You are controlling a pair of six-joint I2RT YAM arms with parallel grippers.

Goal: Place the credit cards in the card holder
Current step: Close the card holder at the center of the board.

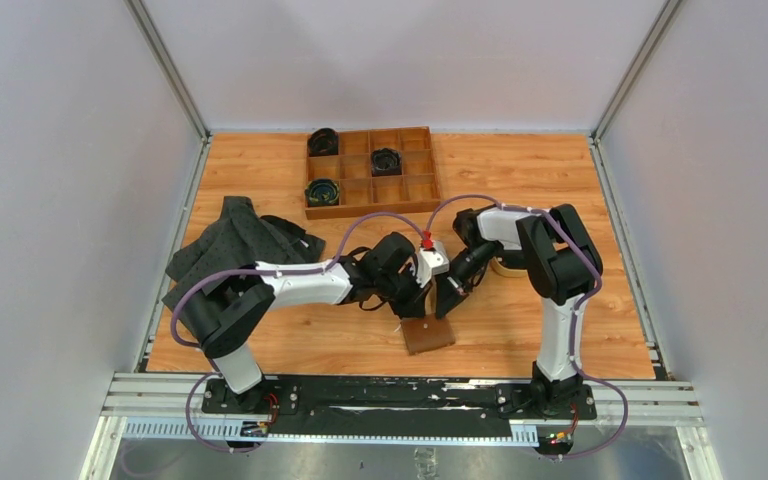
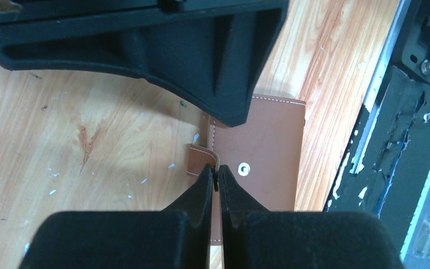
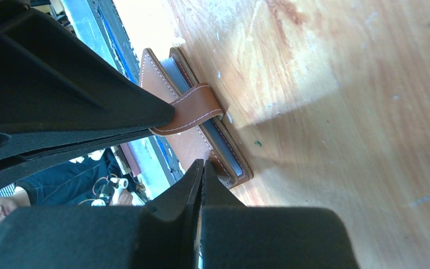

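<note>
One crumpled dark grey cloth [image 1: 228,250] lies at the left of the wooden desk [image 1: 290,335], and a brown wooden compartment tray [image 1: 372,208] sits at the back. Your left claw [image 2: 217,175] is pinched tight on the leather snap strap [image 2: 200,158] of the small brown leather card holder [image 2: 269,145], which lies flat near the front edge. Your right claw [image 3: 202,167] is fully closed and empty, with its tips at the holder's edge.

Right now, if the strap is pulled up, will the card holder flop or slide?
The strap bends in a loop at the left claw, so probably floppy. The card holder looks thin and flat: likely light, and might slide on the smooth table.
</note>
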